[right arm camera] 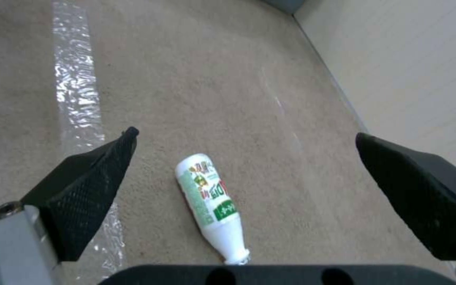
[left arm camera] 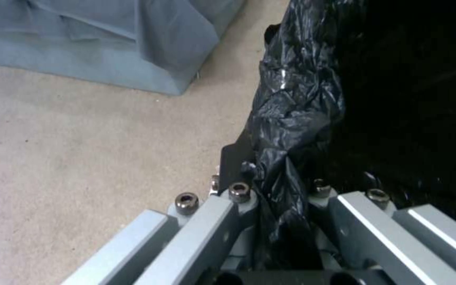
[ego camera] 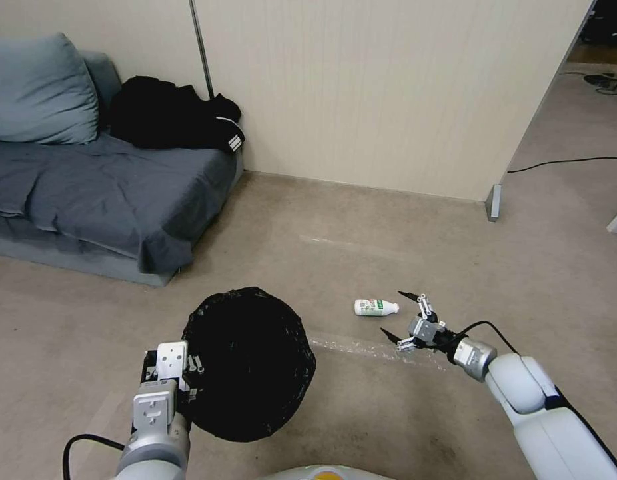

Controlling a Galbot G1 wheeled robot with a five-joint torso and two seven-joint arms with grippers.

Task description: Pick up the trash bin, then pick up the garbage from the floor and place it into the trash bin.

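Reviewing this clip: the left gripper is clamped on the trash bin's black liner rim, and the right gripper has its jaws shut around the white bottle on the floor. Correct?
Not quite. The right gripper has its jaws wide open, and the white bottle lies untouched on the floor between them, as the right wrist view shows. The left gripper is indeed clamped on the trash bin liner rim.

Beige carpet floor (ego camera: 388,227) w/ tape strip; grey sofa (ego camera: 102,180) by cream wall (ego camera: 375,87).

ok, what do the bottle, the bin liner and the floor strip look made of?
Bottle: looks like opaque white plastic, smooth, with a printed green label. Bin liner: thin black plastic film, glossy and crinkled with bright highlights; the left gripper is shut on its edge. Strip: probably clear tape, wrinkled and shiny. Right gripper open over the bottle.
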